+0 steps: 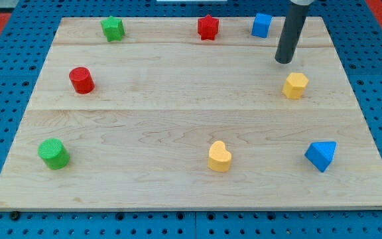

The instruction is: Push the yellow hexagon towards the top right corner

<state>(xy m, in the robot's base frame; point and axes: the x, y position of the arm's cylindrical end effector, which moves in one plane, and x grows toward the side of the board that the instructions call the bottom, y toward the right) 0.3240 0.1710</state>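
The yellow hexagon [296, 85] sits on the wooden board at the view's right, about mid-height. My tip [283, 62] is above it and slightly to its left, a short gap away and not touching it. The rod runs up out of the view's top. The blue cube [262, 25] lies up and to the left of my tip, near the board's top edge.
A red star [208, 27] and a green star [112, 28] sit along the top edge. A red cylinder [81, 79] is at the left, a green cylinder [54, 153] at the bottom left. A yellow heart [219, 157] and a blue triangle [321, 155] lie near the bottom.
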